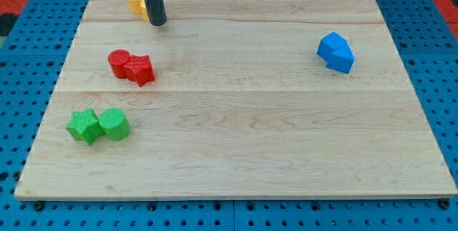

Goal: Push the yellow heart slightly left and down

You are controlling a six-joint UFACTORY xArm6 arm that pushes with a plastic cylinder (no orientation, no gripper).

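The yellow heart (136, 3) lies near the top left corner of the wooden board (236, 116), partly hidden behind my rod. My tip (158, 23) rests on the board just right of the heart and slightly below it, with another yellow block between them.
A red cylinder (119, 62) and a red star (142, 69) sit together at the left. A green star (84, 126) and a green cylinder (114, 124) sit at the lower left. Two blue blocks (336, 52) sit together at the upper right; their shapes are unclear.
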